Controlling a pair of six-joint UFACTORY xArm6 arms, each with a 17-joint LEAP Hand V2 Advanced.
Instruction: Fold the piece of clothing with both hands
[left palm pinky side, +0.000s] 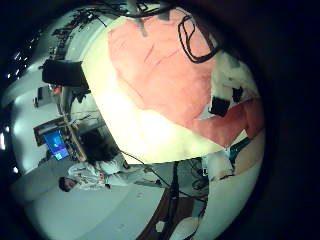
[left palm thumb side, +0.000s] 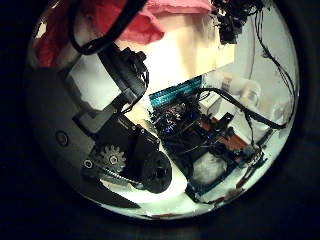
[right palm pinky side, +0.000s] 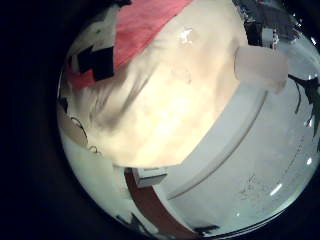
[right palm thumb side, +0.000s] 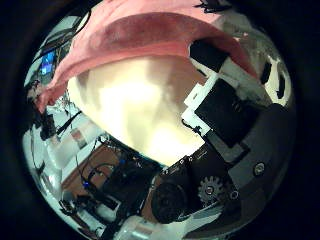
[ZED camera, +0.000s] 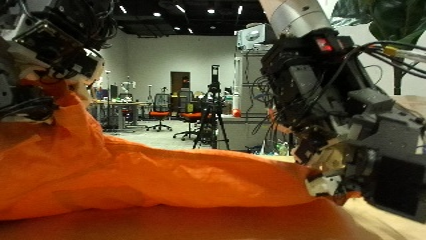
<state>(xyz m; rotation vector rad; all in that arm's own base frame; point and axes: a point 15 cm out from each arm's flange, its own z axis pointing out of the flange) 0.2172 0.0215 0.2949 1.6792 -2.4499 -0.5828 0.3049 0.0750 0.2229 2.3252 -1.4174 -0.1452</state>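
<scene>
The orange piece of clothing (ZED camera: 147, 175) lies spread across the pale bench (ZED camera: 200, 225), one corner pulled up off it toward the left robot hand (ZED camera: 47, 50), whose fingers grip the cloth at that raised edge. The right robot hand (ZED camera: 349, 150) sits low at the garment's other edge, just above the bench, and from where I stand I cannot tell whether its fingers are clamped on the fabric or loose. In the right palm views the cloth (right palm thumb side: 140, 35) drapes close over that hand.
</scene>
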